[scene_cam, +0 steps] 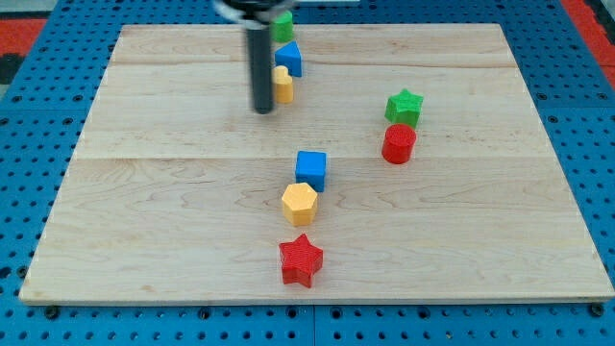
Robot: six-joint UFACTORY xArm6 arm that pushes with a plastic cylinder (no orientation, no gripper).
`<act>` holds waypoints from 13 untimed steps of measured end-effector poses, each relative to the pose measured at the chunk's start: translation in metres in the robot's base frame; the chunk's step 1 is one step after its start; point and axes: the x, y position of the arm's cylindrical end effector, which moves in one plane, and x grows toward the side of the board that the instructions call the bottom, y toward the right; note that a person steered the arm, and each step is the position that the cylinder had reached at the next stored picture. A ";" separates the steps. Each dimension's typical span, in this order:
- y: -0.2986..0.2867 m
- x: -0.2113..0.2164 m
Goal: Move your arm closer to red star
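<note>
The red star [301, 259] lies near the view's bottom, at the middle of the wooden board [144, 192]. My tip [262, 111] is in the upper middle of the board, far above the star and a little to its left. The rod looks blurred. Just right of the tip sits a yellow block [283, 86], with a blue block [288, 60] and a green block [282, 26] above it. A yellow hexagon [299, 203] and a blue cube [310, 169] lie between the tip and the star.
A green star [405, 106] and a red cylinder [398, 143] sit together at the view's right. The board rests on a blue pegboard [38, 144].
</note>
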 end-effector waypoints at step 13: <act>0.221 -0.075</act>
